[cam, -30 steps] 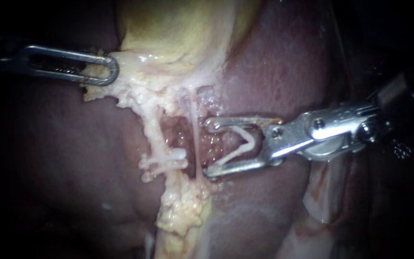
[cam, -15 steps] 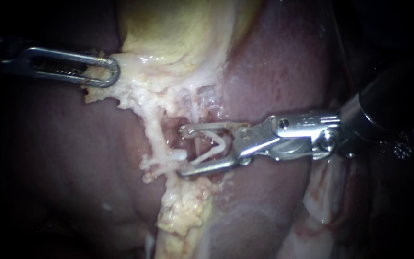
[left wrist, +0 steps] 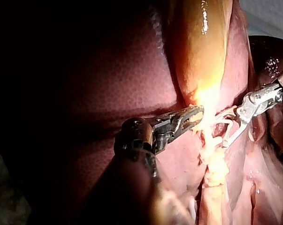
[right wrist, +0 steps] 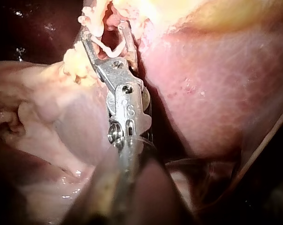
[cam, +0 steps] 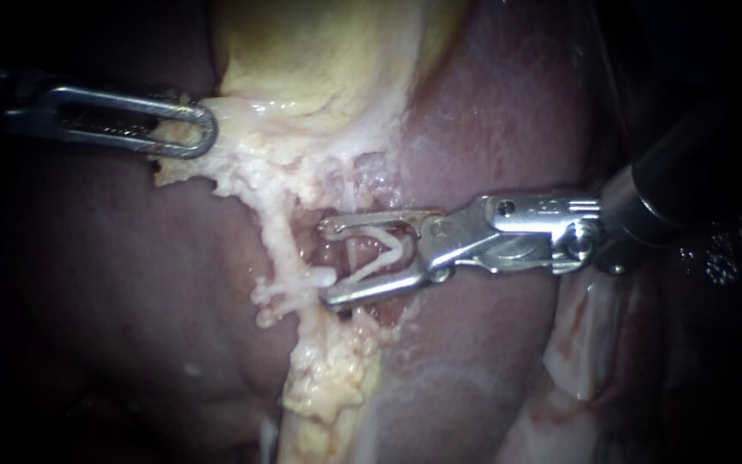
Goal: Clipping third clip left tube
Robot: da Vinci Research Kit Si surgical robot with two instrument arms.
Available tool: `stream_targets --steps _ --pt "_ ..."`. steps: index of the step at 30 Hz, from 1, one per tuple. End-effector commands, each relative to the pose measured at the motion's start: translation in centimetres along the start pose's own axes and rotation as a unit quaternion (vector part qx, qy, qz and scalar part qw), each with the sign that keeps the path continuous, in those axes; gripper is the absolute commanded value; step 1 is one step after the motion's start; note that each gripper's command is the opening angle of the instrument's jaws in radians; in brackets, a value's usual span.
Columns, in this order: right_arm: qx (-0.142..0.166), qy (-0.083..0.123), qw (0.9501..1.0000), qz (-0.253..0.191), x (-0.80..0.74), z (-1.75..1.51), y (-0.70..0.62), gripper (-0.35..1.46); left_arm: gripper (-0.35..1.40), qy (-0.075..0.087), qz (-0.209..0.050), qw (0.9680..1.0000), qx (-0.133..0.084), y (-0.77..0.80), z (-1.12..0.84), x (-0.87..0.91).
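Right instrument [cam: 325, 264] of mine is sliding toward 9 o'clock, jaws spread holding a white V-shaped plastic clip [cam: 381, 256], tips now just beside the pale lumpy left tube [cam: 275, 236], so nearly placed I reckon. Left instrument [cam: 208, 131] is pinching pale fatty tissue [cam: 186, 167] at 10.

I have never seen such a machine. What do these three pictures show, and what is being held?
A surgical robot works on a pig's liver and yellow gallbladder. The endoscope view looks closely at the organs; the two wrist views come from cameras on the arms. The left instrument grips pale tissue at the gallbladder's edge. The right instrument carries an open white clip, reaching around a thin tube. Other clips already sit on the left tube.
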Motion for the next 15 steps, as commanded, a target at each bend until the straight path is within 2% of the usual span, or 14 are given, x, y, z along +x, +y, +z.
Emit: stream_targets --steps 1,10,15 --pt "0.005 0.006 1.0 0.001 0.01 0.04 0.01 0.48 -0.35 0.0 0.0 1.0 0.0 0.0 0.0 0.0" --pt "0.035 0.037 0.9987 0.006 0.05 0.26 0.04 0.46 -0.35 0.0 0.0 1.0 0.0 0.0 0.01 -0.01" --pt "0.033 0.042 0.9985 0.012 0.09 0.39 0.06 0.46 -0.35 0.0 0.0 1.0 -0.001 0.0 0.02 -0.02"
